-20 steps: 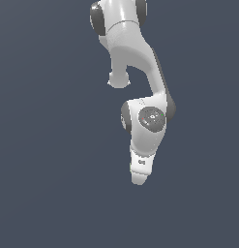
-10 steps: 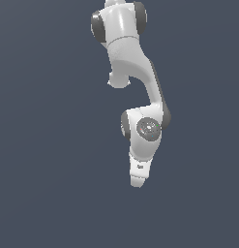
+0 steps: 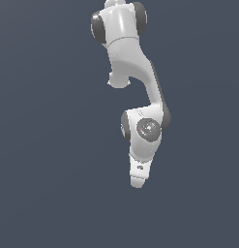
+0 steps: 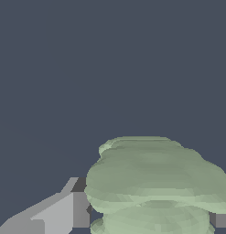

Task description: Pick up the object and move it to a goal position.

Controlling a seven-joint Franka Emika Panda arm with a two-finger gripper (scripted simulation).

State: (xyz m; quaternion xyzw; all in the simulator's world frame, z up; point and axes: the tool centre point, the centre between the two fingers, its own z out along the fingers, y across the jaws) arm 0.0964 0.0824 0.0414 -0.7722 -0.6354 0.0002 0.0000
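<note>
In the wrist view the object [image 4: 155, 183] is a pale green, lumpy, ridged blob that fills the space between my fingers. One grey finger [image 4: 59, 210] presses against one side of it. A small part of the other finger [image 4: 222, 220] shows at its opposite side. My gripper [image 4: 151, 217] is shut on the object. In the exterior view the white arm reaches down the picture. The hand [image 3: 140, 172] is seen from behind, and it hides the fingers and the object.
A plain dark grey-blue surface [image 3: 48, 145] fills the background in both views. No other objects or edges show.
The hand has shifted a little down the exterior picture and slightly to its left. The upper arm has swung further into view at the top.
</note>
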